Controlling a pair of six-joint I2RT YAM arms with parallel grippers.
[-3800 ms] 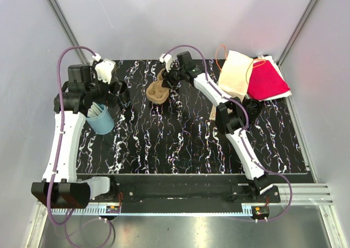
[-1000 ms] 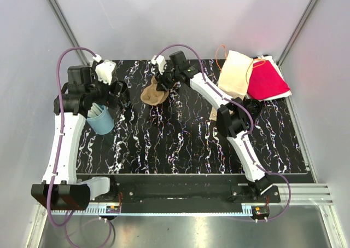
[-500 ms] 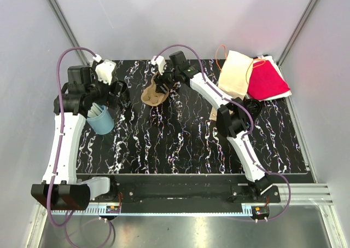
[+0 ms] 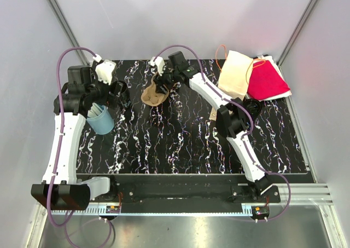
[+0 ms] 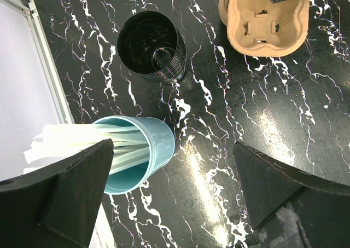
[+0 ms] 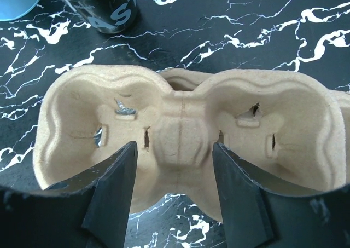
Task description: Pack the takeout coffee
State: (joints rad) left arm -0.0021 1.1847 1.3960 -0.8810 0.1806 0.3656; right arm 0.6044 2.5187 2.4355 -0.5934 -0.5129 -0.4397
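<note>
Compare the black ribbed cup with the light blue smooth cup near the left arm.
The black ribbed cup is dark and ridged; the light blue cup is pale and smooth-walled. The black cup looks empty, while the blue cup holds white flat strips. Both stand open-topped on the black marbled table, close but apart.

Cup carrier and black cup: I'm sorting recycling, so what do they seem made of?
Cup carrier: moulded paper pulp by the look, matte tan, with a fibrous surface and soft pressed edges. Black cup: glossy with a ribbed wall, probably plastic, though coated paper can't be ruled out.
</note>
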